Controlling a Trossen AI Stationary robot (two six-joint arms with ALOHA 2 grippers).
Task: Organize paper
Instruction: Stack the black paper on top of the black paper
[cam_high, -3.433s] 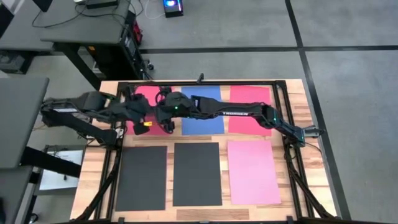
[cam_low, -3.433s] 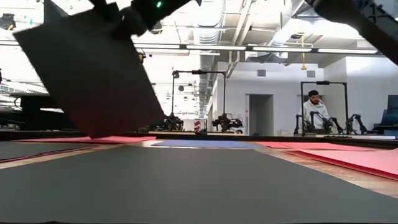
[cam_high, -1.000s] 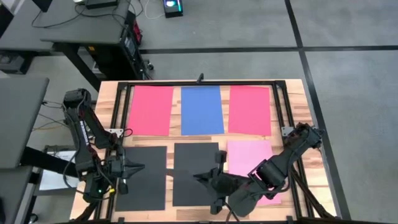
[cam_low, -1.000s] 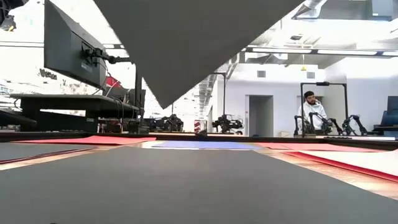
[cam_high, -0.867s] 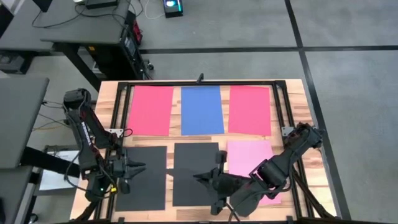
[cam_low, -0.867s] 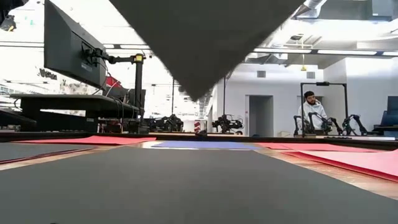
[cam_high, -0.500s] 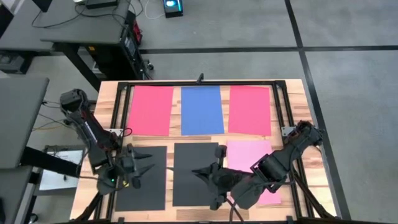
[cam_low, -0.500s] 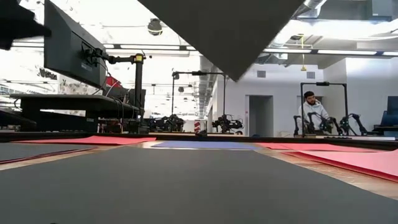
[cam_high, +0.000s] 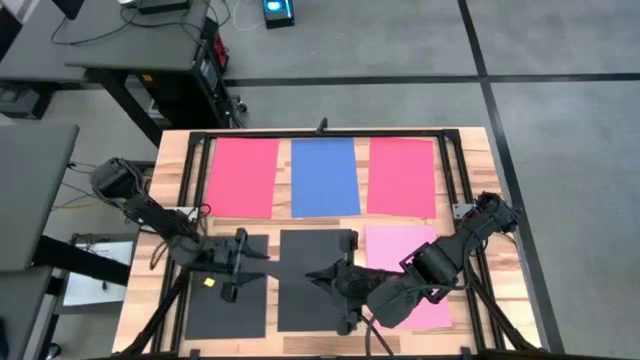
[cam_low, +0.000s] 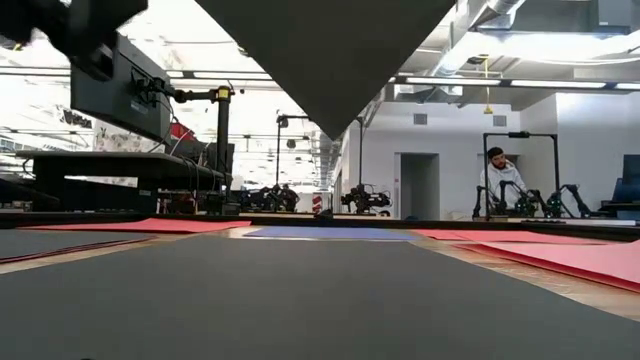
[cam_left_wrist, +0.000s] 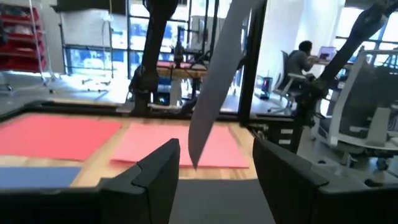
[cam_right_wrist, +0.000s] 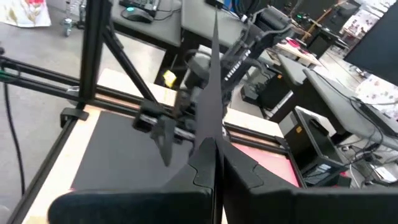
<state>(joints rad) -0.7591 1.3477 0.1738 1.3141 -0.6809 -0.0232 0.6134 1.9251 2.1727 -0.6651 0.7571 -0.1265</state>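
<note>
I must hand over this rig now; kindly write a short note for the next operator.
Right gripper: shut on a black sheet, holding it edge-up in the air over the near middle of the table.
Left gripper: open, empty, above the near left black sheet, pointing at the held one.
Lying flat: far row is red, blue, red; near row is black, black, pink.
Done: six sheets laid in two rows.
Left: lay the held black sheet down, probably on a black one.
</note>
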